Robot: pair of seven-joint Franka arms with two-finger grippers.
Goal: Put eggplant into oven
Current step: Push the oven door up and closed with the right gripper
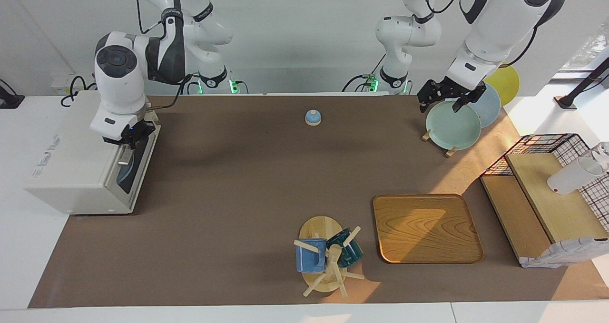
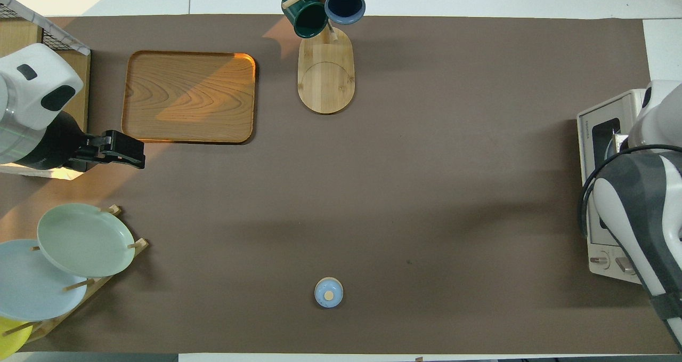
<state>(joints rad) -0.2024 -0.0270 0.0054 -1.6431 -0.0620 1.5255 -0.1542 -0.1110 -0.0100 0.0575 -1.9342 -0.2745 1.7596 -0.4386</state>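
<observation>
Now the right gripper [image 1: 124, 151], its claw too hidden to tell, moves by the boxy white oven's [image 1: 71, 171] dark door at the facing view's left, likely to shut the unseen eggplant inside, while the left gripper [image 1: 442, 100] waits wide open and empty over the pale green plate [image 1: 452, 125].

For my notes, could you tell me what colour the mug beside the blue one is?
Dark green mug, clearest in the overhead view.

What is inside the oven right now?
The oven's door looks closed, with the right gripper at it. Its dark glass shows only a bluish reflection; no eggplant is visible.
</observation>
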